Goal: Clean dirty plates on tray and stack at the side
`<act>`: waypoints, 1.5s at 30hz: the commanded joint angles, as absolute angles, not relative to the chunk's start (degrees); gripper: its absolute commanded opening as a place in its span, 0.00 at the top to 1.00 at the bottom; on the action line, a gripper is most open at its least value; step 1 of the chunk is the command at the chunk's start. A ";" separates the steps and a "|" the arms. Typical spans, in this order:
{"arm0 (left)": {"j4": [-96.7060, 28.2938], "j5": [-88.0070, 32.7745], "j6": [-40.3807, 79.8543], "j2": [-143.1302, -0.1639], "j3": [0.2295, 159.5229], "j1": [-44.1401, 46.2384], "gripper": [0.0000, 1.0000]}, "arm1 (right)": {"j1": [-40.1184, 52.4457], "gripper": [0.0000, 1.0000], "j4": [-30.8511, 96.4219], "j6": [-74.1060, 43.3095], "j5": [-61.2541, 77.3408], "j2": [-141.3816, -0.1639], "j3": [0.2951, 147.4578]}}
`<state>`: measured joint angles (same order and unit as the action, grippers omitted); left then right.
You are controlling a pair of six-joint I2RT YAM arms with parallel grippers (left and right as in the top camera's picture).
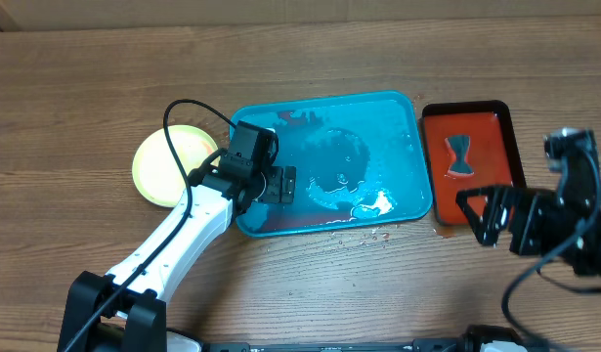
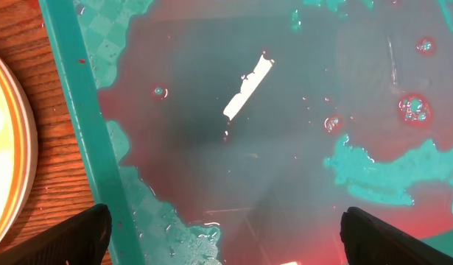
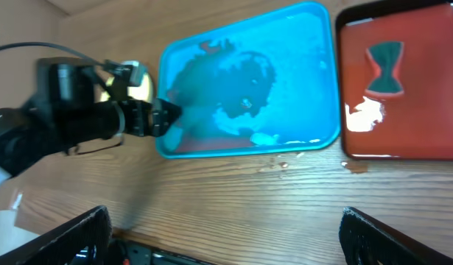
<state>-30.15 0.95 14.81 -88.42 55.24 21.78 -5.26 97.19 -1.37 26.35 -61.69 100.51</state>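
The turquoise tray [image 1: 324, 101] lies mid-table with no plate on it, only a film of pink-red water and wet patches. It also shows in the left wrist view [image 2: 79, 110] and the right wrist view [image 3: 241, 150]. A yellow-green-rimmed plate [image 1: 168, 164] sits on the table just left of the tray, and its edge shows in the left wrist view [image 2: 5, 162]. I cannot tell whether other plates lie under it, and no pale blue one shows. My left gripper [image 1: 283, 184] [image 2: 226, 235] is open and empty above the tray's front-left part. My right gripper [image 1: 484, 217] [image 3: 226, 235] is open and empty above the red tray at the right.
A smaller red dark-rimmed tray [image 1: 476, 122] [image 3: 403, 96] stands right of the turquoise one, with a dark bow-tie-shaped object [image 1: 462, 154] in it. Drops of water lie on the wood [image 1: 364, 235] in front of the turquoise tray.
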 commanded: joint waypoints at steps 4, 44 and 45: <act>-29.95 1.50 15.22 -88.79 56.42 21.93 0.00 | -5.58 0.00 97.03 -3.25 29.43 -59.09 101.25; -29.95 1.50 15.22 -88.79 56.42 21.93 0.00 | 7.77 0.00 -3.99 1.96 11.53 -5.61 3.84; -29.95 1.50 15.22 -88.79 56.42 21.93 0.00 | 7.77 0.00 -3.79 1.96 11.53 -4.56 2.90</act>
<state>-30.13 1.15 14.81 -88.42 55.46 21.78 7.29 -3.36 1.58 14.17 -7.25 4.75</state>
